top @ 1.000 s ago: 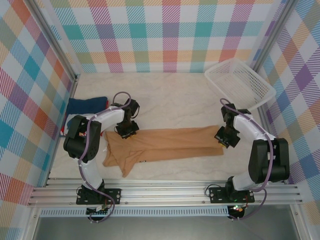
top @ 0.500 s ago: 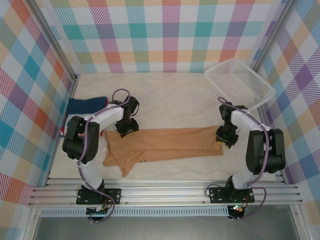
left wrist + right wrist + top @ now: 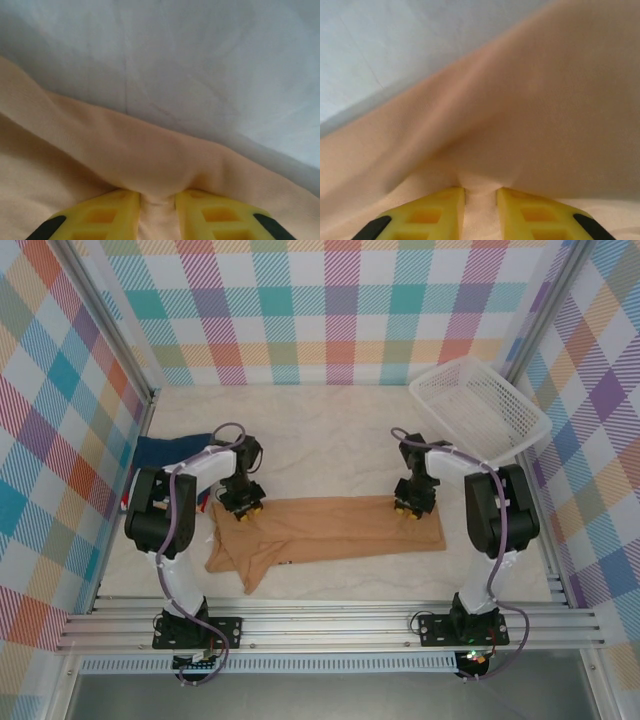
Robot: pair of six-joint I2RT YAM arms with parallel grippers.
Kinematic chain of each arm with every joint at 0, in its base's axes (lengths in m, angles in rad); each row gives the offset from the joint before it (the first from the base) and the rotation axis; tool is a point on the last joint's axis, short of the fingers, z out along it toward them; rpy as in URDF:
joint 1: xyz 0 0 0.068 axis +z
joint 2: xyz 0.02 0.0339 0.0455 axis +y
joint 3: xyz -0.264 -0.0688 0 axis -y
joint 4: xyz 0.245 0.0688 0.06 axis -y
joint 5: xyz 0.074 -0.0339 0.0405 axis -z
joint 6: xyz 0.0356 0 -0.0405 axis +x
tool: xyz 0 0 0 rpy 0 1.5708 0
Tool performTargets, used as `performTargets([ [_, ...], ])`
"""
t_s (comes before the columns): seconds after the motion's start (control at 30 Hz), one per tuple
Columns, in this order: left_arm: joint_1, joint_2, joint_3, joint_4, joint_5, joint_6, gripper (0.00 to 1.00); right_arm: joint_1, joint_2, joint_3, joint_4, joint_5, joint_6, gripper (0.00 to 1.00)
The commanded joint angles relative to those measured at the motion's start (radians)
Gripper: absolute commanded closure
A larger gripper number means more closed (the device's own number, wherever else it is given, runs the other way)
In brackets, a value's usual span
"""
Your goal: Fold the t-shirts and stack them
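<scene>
So the robot looks to be mid-fold on the tan shirt (image 3: 330, 530), which lies in the middle of the table (image 3: 330, 440) as a long band running left to right, with a bit of sleeve poking out at its near left corner. Both arms are on the band's far edge. The left gripper (image 3: 240, 506) sits at the left end and the right gripper (image 3: 408, 506) a little way in from the right end.

In the wrist views each pair of yellow fingers (image 3: 112, 210) is part open with tan cloth showing between them, but neither has hold of the fabric yet.

My guess is that the next move is gripping and lifting that far edge and carrying it over toward the near edge, or else tugging the band flat. Either way the two arms need to rise and travel together, or the cloth will twist or slip out of one pinch. That loose sleeve will probably need tucking too.

The navy shirt (image 3: 160, 450) is neatly folded on a stack at the far left of the table, partly hidden behind the left arm and well apart from the tan one, so stacking comes later.

The only container is the white basket (image 3: 480, 405) in the far right corner, tilted against the wall. Nothing can be seen inside it.
</scene>
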Motion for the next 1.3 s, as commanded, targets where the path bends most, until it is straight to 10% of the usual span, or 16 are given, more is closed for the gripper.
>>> performTargets([
  [0.0,-0.001,0.084,0.048,0.026,0.030,0.042,0.73,-0.042,0.073,0.060,-0.010,0.039,-0.009,0.75],
  [0.37,-0.029,-0.009,0.255,-0.073,-0.102,0.065,0.54,-0.039,0.009,0.180,-0.045,0.092,-0.127,0.67],
  [0.7,-0.091,-0.198,-0.139,0.211,0.211,-0.126,0.59,0.220,0.098,0.315,0.056,-0.131,-0.058,0.67],
  [1.27,-0.129,-0.156,-0.166,0.202,0.173,-0.059,0.72,0.241,0.297,0.426,0.026,-0.235,0.013,0.67],
])
